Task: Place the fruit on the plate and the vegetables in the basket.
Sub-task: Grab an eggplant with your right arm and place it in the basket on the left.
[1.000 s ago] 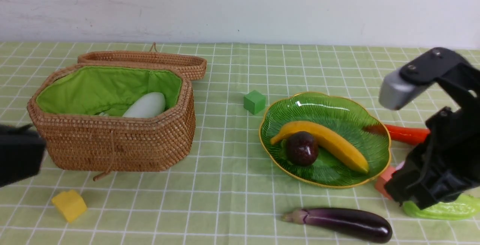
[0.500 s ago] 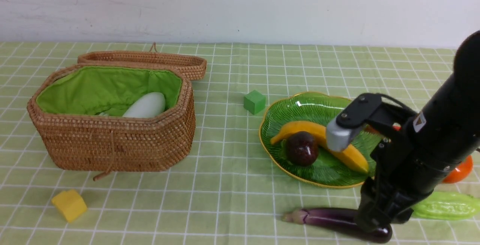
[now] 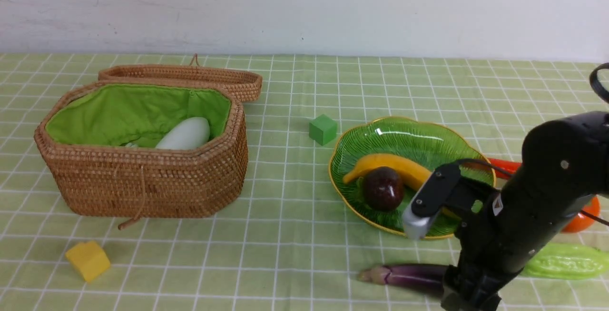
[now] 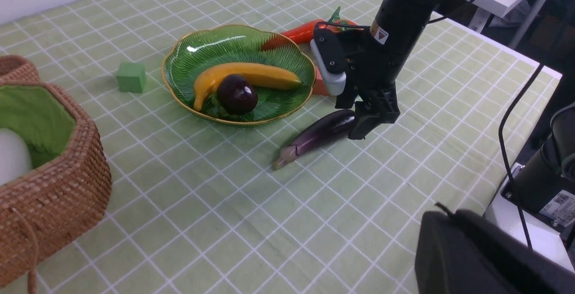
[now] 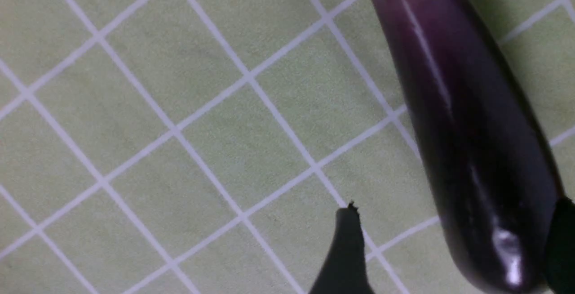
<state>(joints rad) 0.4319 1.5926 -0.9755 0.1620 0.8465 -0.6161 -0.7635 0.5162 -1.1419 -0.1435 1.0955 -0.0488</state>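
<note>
Bright even light w/ soft shadows.

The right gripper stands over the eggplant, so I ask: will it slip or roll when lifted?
The eggplant looks glossy, with bright highlights, so it may slip in the grip. Its long round body could roll if pushed from one side. The right gripper straddles its thick end, not the middle, so it may tilt when lifted.

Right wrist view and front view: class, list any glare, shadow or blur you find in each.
Right wrist view: white glare streaks along the glossy purple eggplant, with a dark shadow beside it. Front view: a bright highlight on the wide green glass plate, and only faint shadows elsewhere.
</note>
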